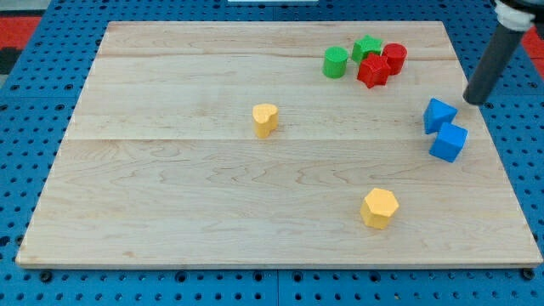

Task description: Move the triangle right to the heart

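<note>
- Toward the view's right edge, the dark rod [491, 66] slanted down from the top right corner, and my tip [473, 100] rested on the worktop [170, 195] just right of and slightly above the upper blue block.
- No gripper was fitted; the arm ended in the bare rod, holding nothing.
- The blue triangle block [439, 115] lay immediately to the view's left of my tip, near it but not visibly touching; its exact outline was hard to confirm.
- A blue cube-like block [449, 142] sat just below the triangle, its corner touching or nearly touching it.
- The yellow heart block [265, 119] stood near the board's centre, well apart from the triangle and to its left in the view.
- A yellow hexagonal block [379, 208] lay toward the view's bottom, right of centre.
- Near the view's top, four blocks clustered: a green cylinder [336, 62], a second green block [367, 47] of unclear shape, a red star-like block [373, 70] and a red cylinder [393, 58].
- The worktop was pale wood with visible grain and plank seams; the blocks appeared smooth and matte.
- Surrounding the board was a blue perforated base [34, 127].
</note>
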{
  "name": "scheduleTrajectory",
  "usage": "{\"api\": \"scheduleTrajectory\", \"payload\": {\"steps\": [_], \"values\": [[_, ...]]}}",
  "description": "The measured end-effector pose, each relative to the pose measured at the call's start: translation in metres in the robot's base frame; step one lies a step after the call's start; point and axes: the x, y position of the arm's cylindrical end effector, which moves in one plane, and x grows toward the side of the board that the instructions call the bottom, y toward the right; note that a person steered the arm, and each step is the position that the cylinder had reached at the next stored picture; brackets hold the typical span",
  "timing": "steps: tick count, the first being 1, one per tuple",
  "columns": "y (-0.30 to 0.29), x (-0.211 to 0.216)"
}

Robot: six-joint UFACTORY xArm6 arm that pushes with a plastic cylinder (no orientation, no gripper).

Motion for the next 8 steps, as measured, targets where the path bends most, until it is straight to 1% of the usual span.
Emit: {"api": "scheduleTrajectory", "payload": {"steps": [1, 2, 3, 4, 5, 6, 7, 8], "values": [[-0.035, 0.032], [-0.122, 0.032], [-0.09, 0.015], [-0.065, 0.011], [-0.064, -0.002], [-0.053, -0.018], [-0.019, -0.031], [-0.041, -0.046]]}}
